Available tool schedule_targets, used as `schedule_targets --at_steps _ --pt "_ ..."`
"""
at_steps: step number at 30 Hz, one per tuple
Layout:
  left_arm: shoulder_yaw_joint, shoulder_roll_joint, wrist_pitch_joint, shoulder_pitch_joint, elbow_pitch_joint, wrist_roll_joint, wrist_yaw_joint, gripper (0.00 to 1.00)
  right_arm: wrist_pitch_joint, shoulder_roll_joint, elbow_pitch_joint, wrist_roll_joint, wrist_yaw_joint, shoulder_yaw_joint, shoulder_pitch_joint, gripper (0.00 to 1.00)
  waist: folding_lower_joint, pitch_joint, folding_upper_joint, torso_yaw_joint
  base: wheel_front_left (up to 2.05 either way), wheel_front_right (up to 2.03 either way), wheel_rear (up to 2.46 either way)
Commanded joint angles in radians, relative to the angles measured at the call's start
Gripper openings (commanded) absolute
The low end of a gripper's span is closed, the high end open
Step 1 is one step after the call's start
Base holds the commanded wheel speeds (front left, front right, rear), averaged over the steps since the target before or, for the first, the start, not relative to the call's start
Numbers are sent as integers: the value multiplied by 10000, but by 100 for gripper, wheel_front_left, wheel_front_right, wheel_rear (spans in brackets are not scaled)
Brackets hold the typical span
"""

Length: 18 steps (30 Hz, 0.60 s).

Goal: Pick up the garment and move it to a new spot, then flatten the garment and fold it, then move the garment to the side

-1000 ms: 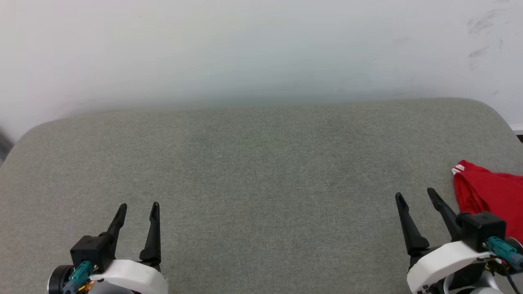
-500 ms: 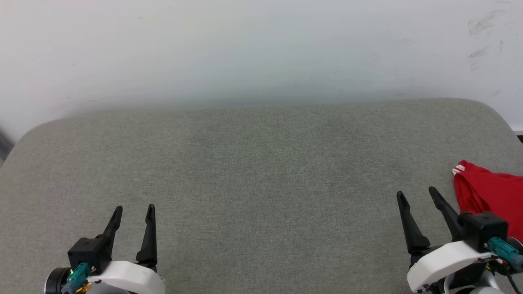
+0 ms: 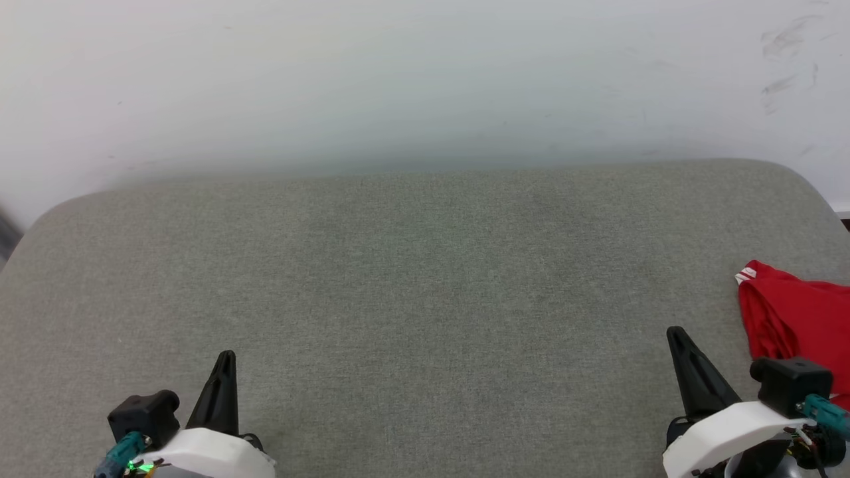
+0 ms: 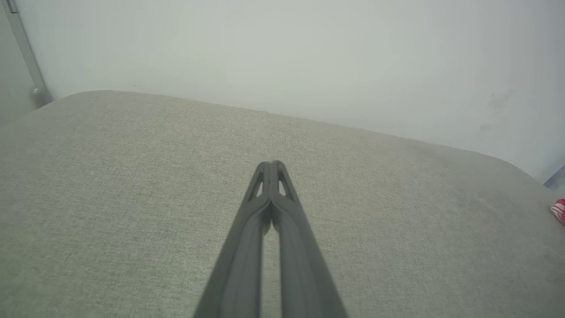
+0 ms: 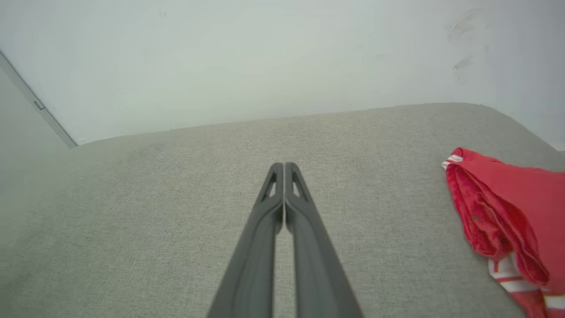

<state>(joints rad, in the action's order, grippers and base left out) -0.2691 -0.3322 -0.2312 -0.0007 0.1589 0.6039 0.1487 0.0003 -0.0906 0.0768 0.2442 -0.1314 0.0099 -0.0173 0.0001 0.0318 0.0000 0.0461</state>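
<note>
On the cushion (image 3: 425, 279), far right, red garment (image 3: 797, 318) near closed right gripper (image 3: 677, 333)

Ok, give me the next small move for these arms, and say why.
Probably just park both arms low at the near edge. The shirt looks folded and lies at the cushion's right side, apart from the right gripper; that gripper and the left gripper are both shut on nothing.

Seeming a plain indoor room, whether home or lab not showing: showing a grey cloth pad (image 3: 425, 265) with rounded corners, sitting against a white wall (image 3: 425, 79), bearing dark scuffs (image 3: 783, 40) at the right.
</note>
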Motion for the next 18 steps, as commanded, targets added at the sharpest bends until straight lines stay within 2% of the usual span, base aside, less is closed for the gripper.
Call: schedule_targets --at_steps 1,18 --pt "250 21 116 -235 -99 428 -124 0 20 23 -69 590 1 -78 274 0 0 -6 0 -9 0 0 0" --pt "1038 624 848 -483 174 2651 -742 0 254 111 293 3571 3 -323 506 0 0 -55 0 -75 0 0 0"
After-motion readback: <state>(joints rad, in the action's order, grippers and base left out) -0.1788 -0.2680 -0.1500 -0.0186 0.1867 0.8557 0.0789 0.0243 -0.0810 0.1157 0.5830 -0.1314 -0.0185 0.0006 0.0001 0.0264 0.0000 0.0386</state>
